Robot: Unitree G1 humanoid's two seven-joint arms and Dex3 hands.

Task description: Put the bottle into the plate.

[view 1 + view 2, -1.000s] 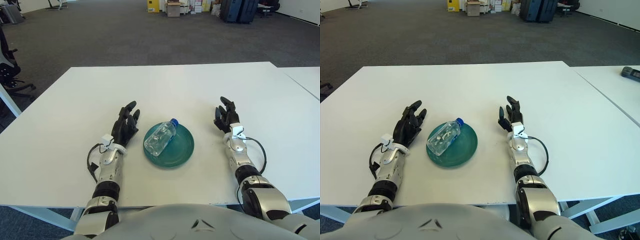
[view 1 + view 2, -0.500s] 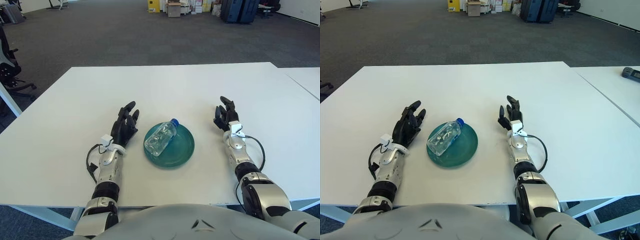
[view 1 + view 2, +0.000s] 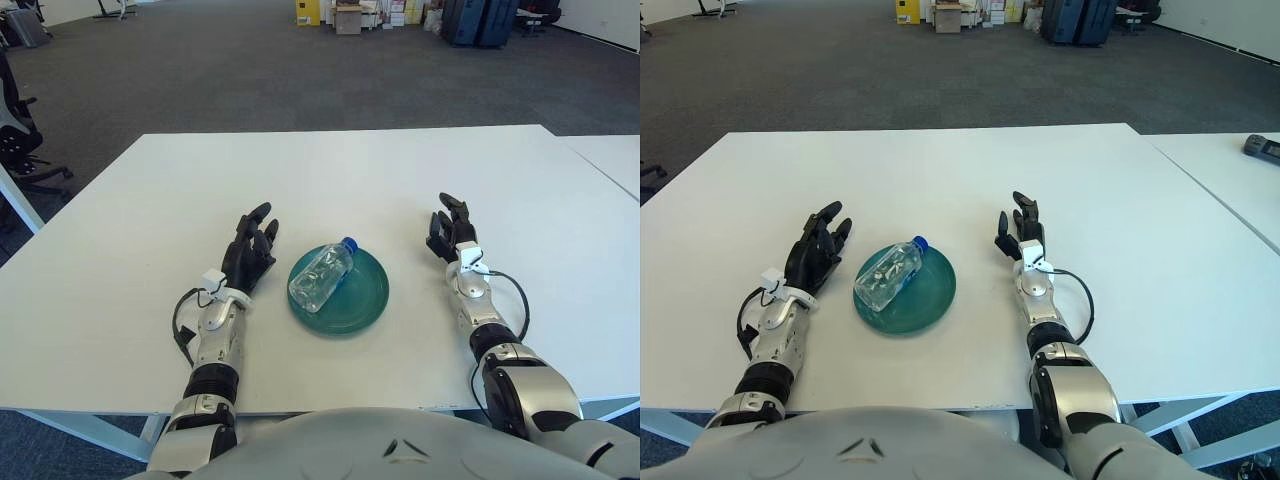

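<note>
Seen from the left eye, a clear plastic bottle with a blue cap [image 3: 321, 276] lies on its side in a round teal-green plate [image 3: 339, 291] near the front of a white rectangular surface [image 3: 330, 180], its cap pointing away from the robot and a little to the right, just inside the plate's far rim. The black left hand [image 3: 251, 257] shows just beside the plate's left edge, fingers spread and relaxed, holding nothing and clear of the bottle. The black right hand [image 3: 447, 229] shows well to the right of the plate, its fingers likewise loose and extended with nothing in them. Silver forearms with looping black cables run back from both hands toward the robot's grey torso at the bottom edge. Beyond the surface stretches a dark grey carpeted floor [image 3: 250, 70], with stacked boxes and dark cases along the far wall and a black office chair at the left edge. From the right eye, the same arrangement holds: the bottle rests across the left half of the plate, the left hand is open beside the plate's left rim, the right hand is open and apart on the other side, and a second white table [image 3: 1230, 180] adjoins on the right, carrying a small dark object [image 3: 1262, 146] at its far edge.
</note>
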